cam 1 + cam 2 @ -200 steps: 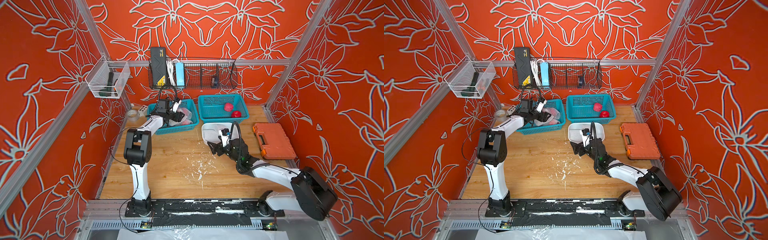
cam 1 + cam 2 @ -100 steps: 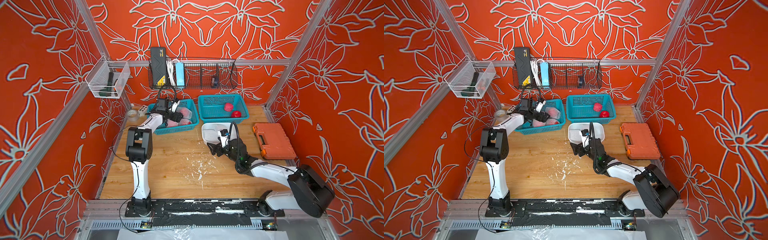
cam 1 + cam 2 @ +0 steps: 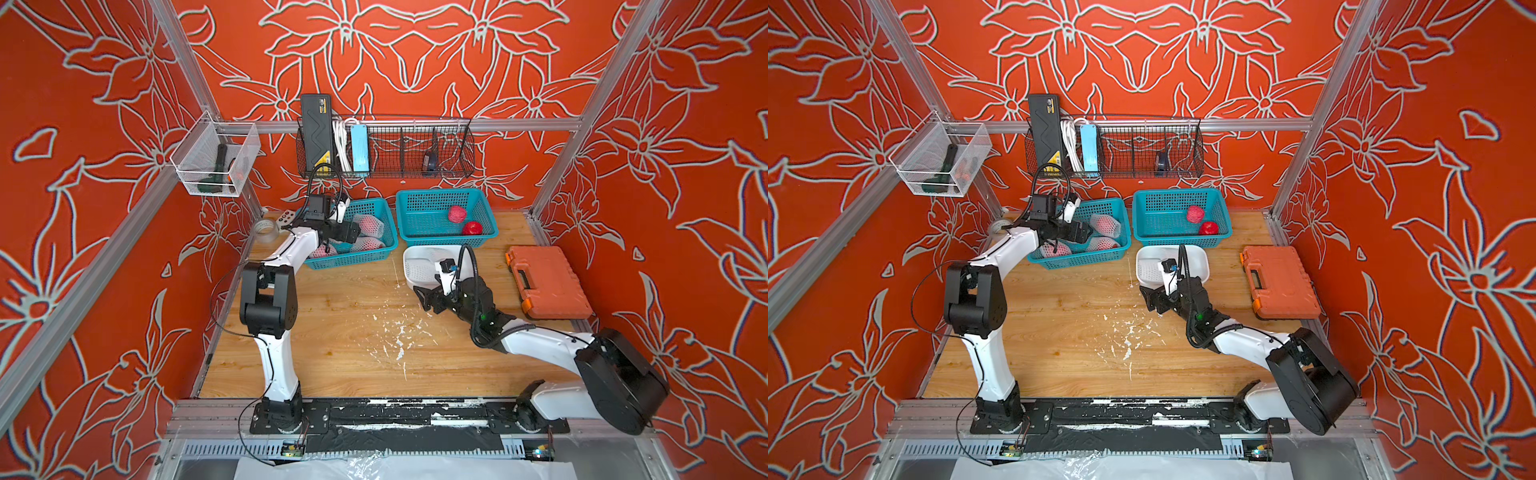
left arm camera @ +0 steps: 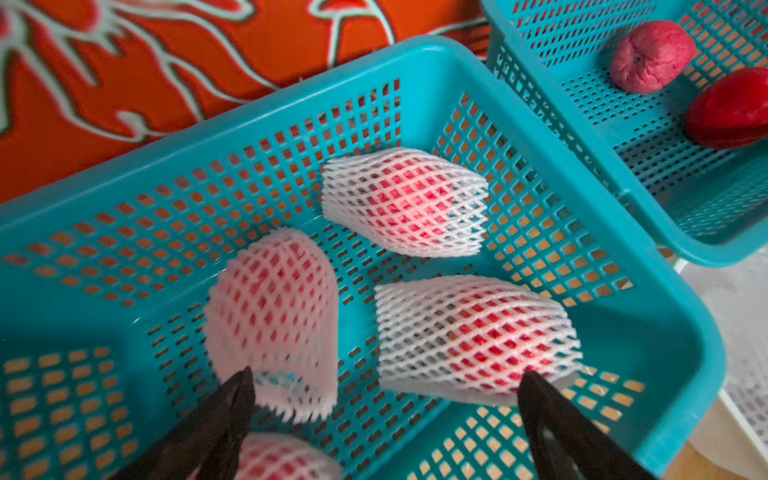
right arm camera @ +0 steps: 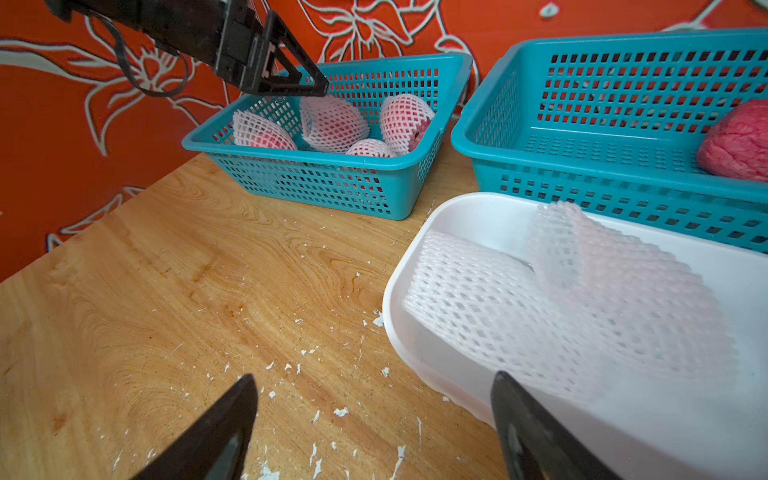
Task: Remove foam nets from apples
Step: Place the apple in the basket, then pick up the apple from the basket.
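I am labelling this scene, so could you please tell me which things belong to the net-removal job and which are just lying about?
Job: netted apples, left teal basket, bare apples, right teal basket, removed foam nets, white tray, left gripper, right gripper.
Lying about: orange case, tape roll, wire rack, clear wall bin.

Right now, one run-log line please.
left gripper: open, above netted apples | right gripper: open, empty | white tray: empty nets | bare apples: two, separate basket

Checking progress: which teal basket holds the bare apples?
The basket nearer the orange case: two bare apples lie in it. The other basket, under the left hand, holds only netted apples.
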Robot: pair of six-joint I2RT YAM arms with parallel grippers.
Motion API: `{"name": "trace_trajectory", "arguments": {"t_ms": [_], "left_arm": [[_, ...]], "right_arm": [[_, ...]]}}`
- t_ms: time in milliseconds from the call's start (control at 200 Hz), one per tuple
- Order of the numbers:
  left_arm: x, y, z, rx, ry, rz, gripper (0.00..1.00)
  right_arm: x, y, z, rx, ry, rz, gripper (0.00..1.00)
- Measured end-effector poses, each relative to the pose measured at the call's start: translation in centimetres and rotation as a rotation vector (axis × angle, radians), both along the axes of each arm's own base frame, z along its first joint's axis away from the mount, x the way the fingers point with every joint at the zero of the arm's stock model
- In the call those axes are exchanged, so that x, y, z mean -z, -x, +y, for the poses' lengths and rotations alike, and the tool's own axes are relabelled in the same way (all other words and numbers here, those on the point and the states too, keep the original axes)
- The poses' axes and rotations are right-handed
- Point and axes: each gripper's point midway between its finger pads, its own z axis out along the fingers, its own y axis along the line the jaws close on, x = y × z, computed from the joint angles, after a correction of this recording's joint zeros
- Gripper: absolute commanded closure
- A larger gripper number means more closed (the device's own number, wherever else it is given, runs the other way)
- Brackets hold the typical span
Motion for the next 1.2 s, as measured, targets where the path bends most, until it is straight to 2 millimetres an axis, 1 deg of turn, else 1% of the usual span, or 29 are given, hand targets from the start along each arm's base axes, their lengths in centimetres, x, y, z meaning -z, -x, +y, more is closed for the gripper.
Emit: {"name": "trace_trajectory", "arguments": {"t_ms": [105,220,285,390,460,510,581,676,736,841,991,1201], "left_arm": [[-1.6,0.3,1.0,-0.056,-0.005,-0.023,0.02],[-2.3,-0.1,1.6,-0.08,-0.025,-0.04,0.02],[-2.4,-1.0,1.7,-0.074,-0.038,-0.042,0.02],[-2.3,-3.5,1.9,-0.075,-0.044,-0.05,0.02],[-1.5,-5.3,2.4,-0.082,-0.043,-0.041,0.02],[-0.3,-6.2,2.8,-0.092,-0.045,-0.02,0.02],[1.6,-6.9,3.3,-0.099,-0.046,0.013,0.02],[4.2,-6.9,3.8,-0.11,-0.047,0.067,0.02],[5.2,-6.7,3.9,-0.116,-0.046,0.093,0.02],[5.9,-6.6,3.9,-0.123,-0.044,0.111,0.02],[6.8,-6.7,3.9,-0.131,-0.037,0.124,0.02],[9.6,-6.4,4.0,-0.141,-0.043,0.176,0.02]], "right_arm": [[0.0,0.0,0.0,-0.001,0.0,0.0,0.12],[0.0,0.0,0.0,-0.003,-0.001,0.001,0.12],[0.0,0.0,0.0,-0.003,-0.002,0.001,0.12],[0.0,0.0,0.1,-0.004,-0.002,0.002,0.12],[0.0,0.1,0.1,-0.004,-0.002,0.002,0.12],[-0.1,0.1,0.0,-0.003,-0.002,0.0,0.12],[-0.1,0.1,0.0,-0.003,-0.004,-0.002,0.12],[-0.5,0.1,0.0,-0.003,-0.01,-0.01,0.12],[-0.9,0.1,0.0,-0.003,-0.017,-0.02,0.12],[-1.4,0.2,-0.1,-0.002,-0.026,-0.033,0.12],[-1.4,0.2,-0.1,-0.002,-0.026,-0.033,0.12],[-1.3,0.3,-0.2,-0.002,-0.025,-0.031,0.12]]}}
